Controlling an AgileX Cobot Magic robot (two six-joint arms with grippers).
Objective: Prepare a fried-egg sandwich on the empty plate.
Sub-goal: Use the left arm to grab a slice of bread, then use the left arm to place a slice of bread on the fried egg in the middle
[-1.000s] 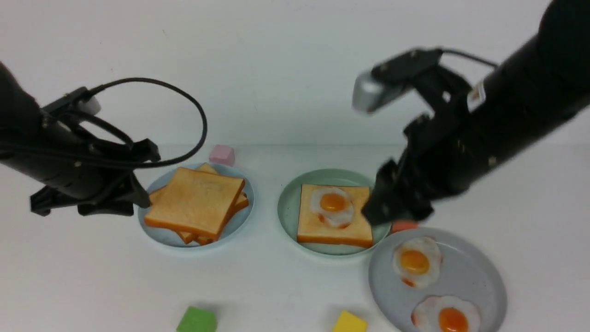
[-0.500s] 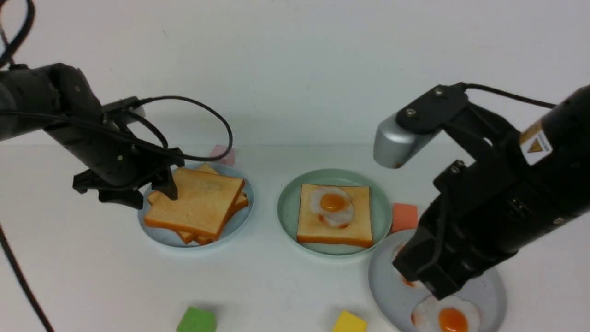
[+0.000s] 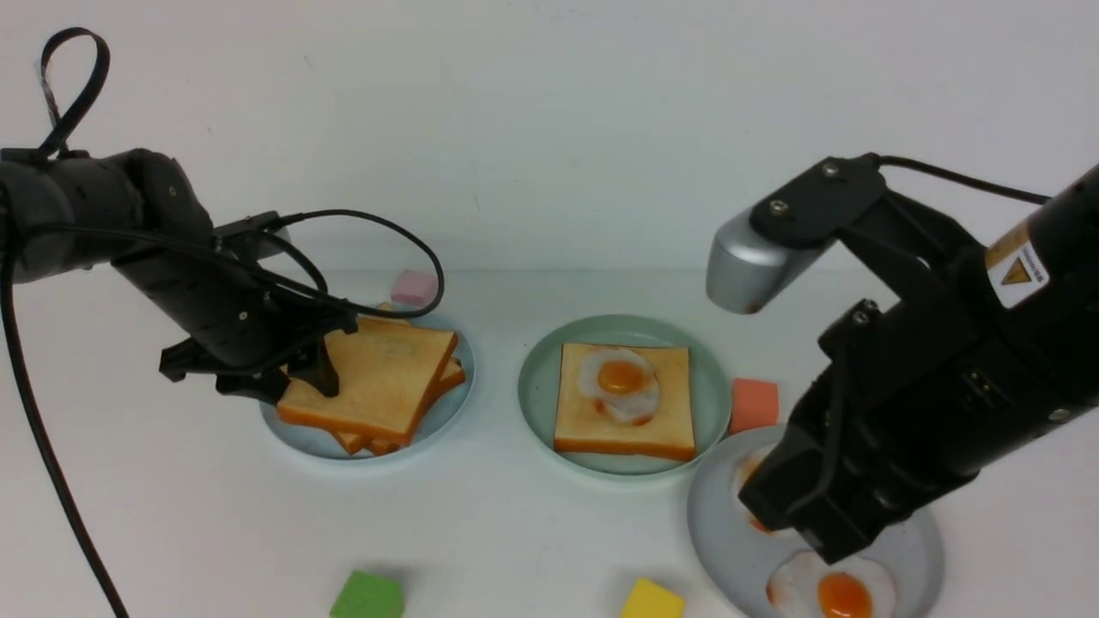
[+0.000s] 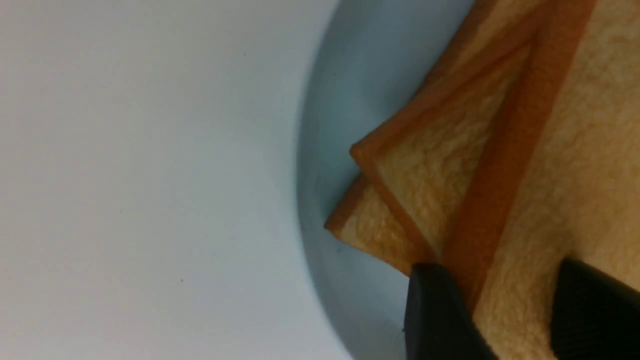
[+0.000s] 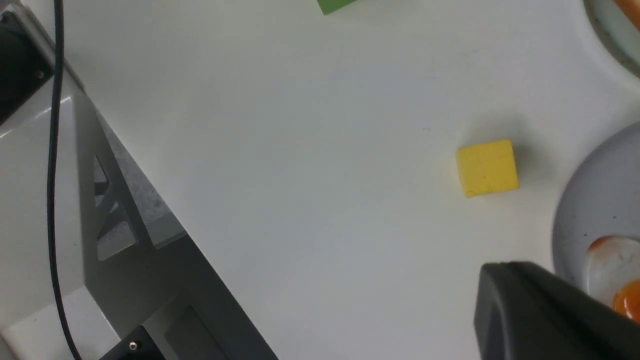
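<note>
The mint-green plate [image 3: 537, 378] holds one toast slice [image 3: 592, 429] with a fried egg [image 3: 620, 382] lying on it. A stack of loose toast slices [image 3: 386, 369] lies on the pale blue plate [image 3: 446, 405]. My left gripper [image 3: 296, 386] is open at the stack's left edge. In the left wrist view its fingers [image 4: 435, 310] straddle the edge of the top slice [image 4: 575, 150], one outside the crust and one over the slice. My right gripper [image 3: 803, 532] hangs empty over the grey plate [image 3: 717, 532]. It looks shut in the right wrist view [image 5: 520, 272].
The grey plate at the front right holds one egg [image 3: 837, 592] and another [image 3: 749, 476] mostly hidden behind my right arm. Small blocks lie around: pink [image 3: 414, 287], orange [image 3: 754, 403], green [image 3: 367, 596], yellow [image 3: 651, 601]. The yellow block [image 5: 486, 167] also shows in the right wrist view.
My left gripper moved right and down onto the left edge of the toast stack. My right arm drew back from the mint-green plate to above the grey plate.
</note>
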